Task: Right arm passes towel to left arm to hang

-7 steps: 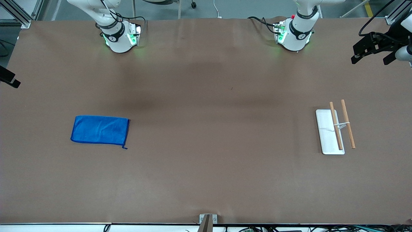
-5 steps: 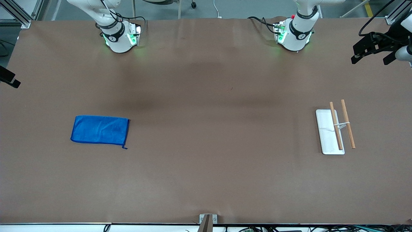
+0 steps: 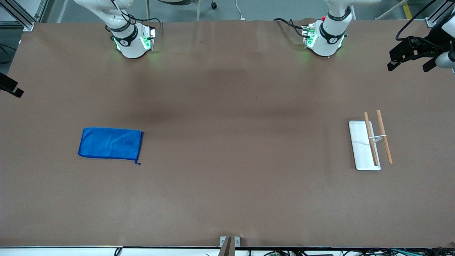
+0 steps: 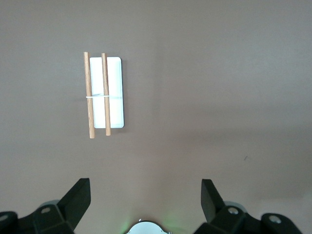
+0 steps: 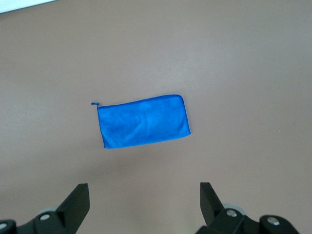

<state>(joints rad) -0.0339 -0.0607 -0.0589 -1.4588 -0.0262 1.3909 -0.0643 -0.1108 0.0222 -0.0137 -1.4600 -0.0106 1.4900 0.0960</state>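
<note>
The bright blue towel (image 3: 110, 143) lies flat on the brown table toward the right arm's end, its loop tag (image 3: 138, 163) at the corner nearest the front camera. It also shows in the right wrist view (image 5: 144, 121). My right gripper (image 5: 144, 191) is open and empty, high above the table and apart from the towel; only a black tip of it (image 3: 12, 89) shows in the front view. My left gripper (image 3: 408, 65) is open and empty, raised over the left arm's end of the table; its jaws (image 4: 145, 190) stand wide apart.
A white tray-like rack (image 3: 360, 149) with two wooden rods (image 3: 384, 137) stands toward the left arm's end; it shows in the left wrist view (image 4: 114, 92). The two arm bases (image 3: 131, 39) (image 3: 325, 35) stand at the table's edge farthest from the front camera.
</note>
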